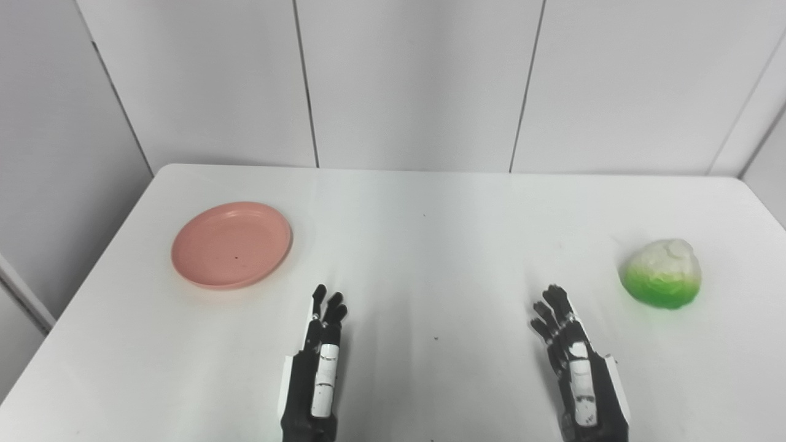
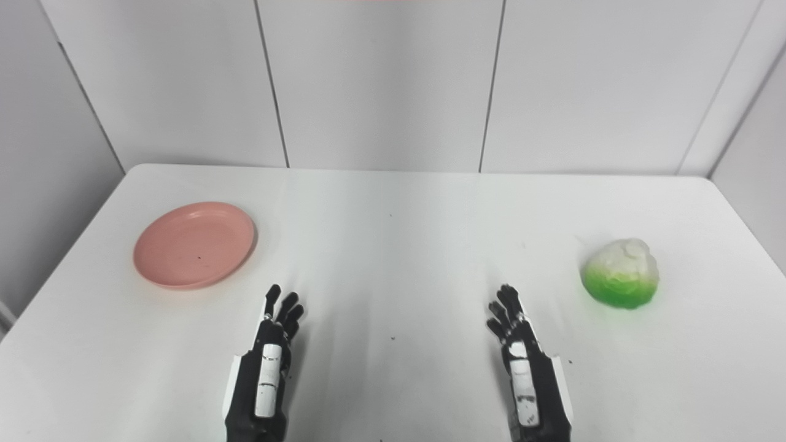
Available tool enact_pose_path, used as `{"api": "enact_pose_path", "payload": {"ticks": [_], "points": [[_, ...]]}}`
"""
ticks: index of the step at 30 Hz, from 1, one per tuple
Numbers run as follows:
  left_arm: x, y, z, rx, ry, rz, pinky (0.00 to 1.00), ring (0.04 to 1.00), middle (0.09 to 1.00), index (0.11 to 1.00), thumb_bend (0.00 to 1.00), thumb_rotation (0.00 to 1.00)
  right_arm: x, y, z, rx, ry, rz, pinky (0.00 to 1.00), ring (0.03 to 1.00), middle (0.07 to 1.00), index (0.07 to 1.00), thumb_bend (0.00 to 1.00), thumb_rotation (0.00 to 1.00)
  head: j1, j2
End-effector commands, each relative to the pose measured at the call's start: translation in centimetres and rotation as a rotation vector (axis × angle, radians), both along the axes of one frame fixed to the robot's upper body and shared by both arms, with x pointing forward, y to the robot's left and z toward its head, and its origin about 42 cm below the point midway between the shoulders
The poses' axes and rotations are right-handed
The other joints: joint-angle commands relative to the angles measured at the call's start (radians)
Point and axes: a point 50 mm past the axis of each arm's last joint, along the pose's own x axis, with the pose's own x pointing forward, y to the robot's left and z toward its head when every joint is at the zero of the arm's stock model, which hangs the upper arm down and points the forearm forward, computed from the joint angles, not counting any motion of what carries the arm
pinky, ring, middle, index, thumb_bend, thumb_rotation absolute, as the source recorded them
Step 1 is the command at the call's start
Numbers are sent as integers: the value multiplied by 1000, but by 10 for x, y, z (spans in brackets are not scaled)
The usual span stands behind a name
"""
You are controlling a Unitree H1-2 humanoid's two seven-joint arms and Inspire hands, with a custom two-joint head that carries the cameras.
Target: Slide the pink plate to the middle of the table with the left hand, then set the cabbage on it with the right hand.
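Both hands rest low over the near edge of our white table [image 1: 430,245], fingers stretched forward and slightly apart, holding nothing. From the left eye view, our left hand [image 1: 319,362] sits near the bottom, left of centre, and our right hand [image 1: 574,362] sits right of centre; both wrists are cut off by the bottom edge, so we cannot see the arms behind them. The thumbs are hard to make out against the dark palms. A pink plate [image 1: 231,244] lies flat on the left part of the table, beyond and left of the left hand, apart from it. A cabbage [image 1: 663,273], pale on top and bright green below, sits at the far right, well apart from the right hand.

From the right eye view, the same layout appears shifted leftward: left hand [image 2: 270,362], right hand [image 2: 522,362], plate [image 2: 194,244], cabbage [image 2: 621,273]. Grey wall panels [image 2: 381,80] stand behind the table.
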Motion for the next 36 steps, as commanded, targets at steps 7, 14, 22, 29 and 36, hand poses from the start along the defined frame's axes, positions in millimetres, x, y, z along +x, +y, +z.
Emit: {"api": "enact_pose_path", "payload": {"ticks": [7,14,22,29,36], "points": [[-17,-6,-29,6,94,15,976,929,936,950,708,879,-10,-29,-34,-41,79,-15,966,949,970,962,829,1000,41,-59],[-14,-7,-34,5,93,20,931,912,926,931,693,864,-8,-29,-42,-34,84,-11,968,950,974,974,813,1000,40,-86],[-13,-5,-36,28,71,28,888,896,916,918,707,858,-7,-28,-43,-31,82,-5,976,955,975,973,810,1000,34,-81],[-5,1,-23,121,-40,17,850,909,923,923,724,891,-3,-25,-42,-29,85,-4,951,941,967,970,827,1000,19,-62],[3,11,6,59,-114,37,881,902,903,896,791,891,-1,-23,-41,-39,90,-5,927,940,955,958,840,1000,13,-58]]}}
